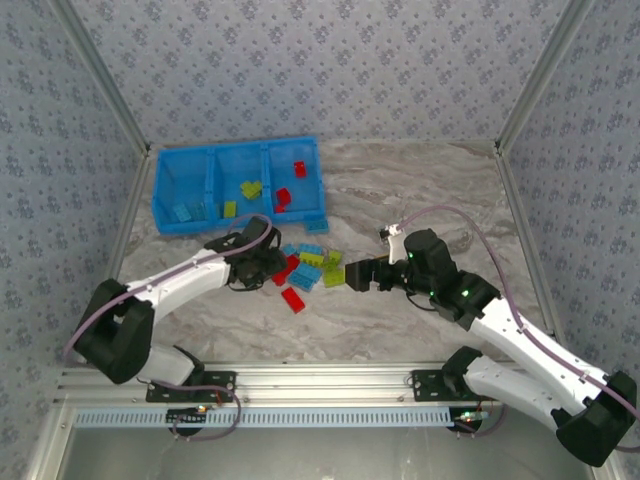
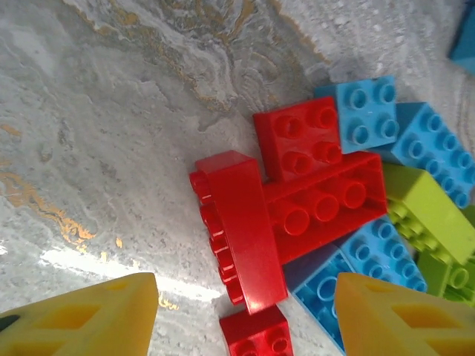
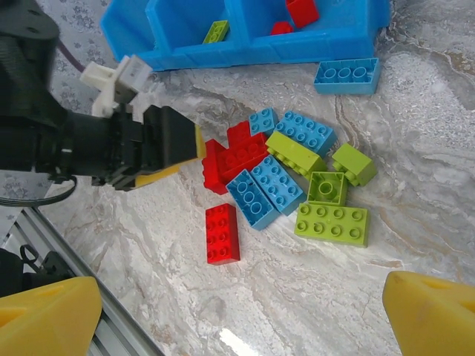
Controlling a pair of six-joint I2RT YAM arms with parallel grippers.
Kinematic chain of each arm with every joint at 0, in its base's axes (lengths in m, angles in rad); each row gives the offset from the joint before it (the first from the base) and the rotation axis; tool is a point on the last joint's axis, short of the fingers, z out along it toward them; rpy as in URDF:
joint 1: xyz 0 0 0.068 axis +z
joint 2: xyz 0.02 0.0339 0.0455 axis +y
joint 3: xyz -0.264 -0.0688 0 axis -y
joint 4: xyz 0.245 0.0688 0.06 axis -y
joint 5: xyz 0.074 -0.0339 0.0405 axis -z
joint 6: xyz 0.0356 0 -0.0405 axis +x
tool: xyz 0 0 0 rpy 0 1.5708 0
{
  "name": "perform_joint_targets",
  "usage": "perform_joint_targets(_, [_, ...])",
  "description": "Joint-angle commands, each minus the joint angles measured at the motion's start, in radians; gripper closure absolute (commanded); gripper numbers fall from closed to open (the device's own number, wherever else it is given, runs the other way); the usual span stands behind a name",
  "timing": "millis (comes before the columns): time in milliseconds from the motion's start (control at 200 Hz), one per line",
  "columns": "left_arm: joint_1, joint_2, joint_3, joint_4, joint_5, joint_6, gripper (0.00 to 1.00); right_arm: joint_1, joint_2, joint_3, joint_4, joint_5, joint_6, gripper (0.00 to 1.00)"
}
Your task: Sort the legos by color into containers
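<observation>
Yellow fingertips of the left gripper sit in the bottom corners of its wrist view. They are spread apart and pinch nothing. Between them, toward the middle of that frame, a long red brick stands on its edge, leaning against a flat red brick. We judge the jaws are set astride it because the upright brick offers two smooth sides to squeeze and can be lifted without dragging its neighbours.

The right gripper is also wide apart and empty. It hangs high above the table, short of the pile, which we take as leaving room for the other arm.

The loose legos lie at the centre of the overhead frame, between the two grippers. They are glossy studded bricks in red, light blue and lime green, touching and partly overlapping. One red brick lies just below the heap.

At the upper left of the overhead frame, the bright blue tray holds sorted pieces:
- **Left compartment:** light blue bricks
- **Middle compartment:** lime bricks
- **Right compartment:** red bricks

A stray blue brick rests on the marbled table, just beside the tray's lower right corner.
</observation>
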Motion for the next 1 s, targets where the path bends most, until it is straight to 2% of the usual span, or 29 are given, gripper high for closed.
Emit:
perform_joint_targets(0, [-0.003, 0.032, 0.030, 0.009, -0.011, -0.040, 0.38, -0.005, -0.006, 0.002, -0.011, -0.012, 0.021, 0.00])
perform_joint_targets(180, [-0.003, 0.091, 0.019, 0.001, 0.000, -0.018, 0.39, -0.004, -0.005, -0.014, 0.002, -0.026, 0.045, 0.00])
perform_joint_targets(335, [-0.002, 0.077, -0.007, 0.012, 0.026, -0.013, 0.53, 0.002, -0.005, -0.013, -0.002, -0.029, 0.050, 0.00])
perform_joint_targets(555, [-0.002, 0.006, -0.057, -0.005, 0.007, 0.004, 0.65, 0.004, 0.009, -0.018, 0.029, -0.041, 0.064, 0.00])
perform_joint_targets(815, [-0.003, 0.011, -0.064, -0.062, -0.003, 0.023, 0.70, 0.045, 0.089, 0.016, 0.041, -0.116, 0.034, 0.00])
perform_joint_targets(994, [-0.002, 0.008, -0.046, -0.058, -0.020, 0.039, 0.80, 0.080, 0.158, 0.057, 0.034, -0.126, 0.023, 0.00])
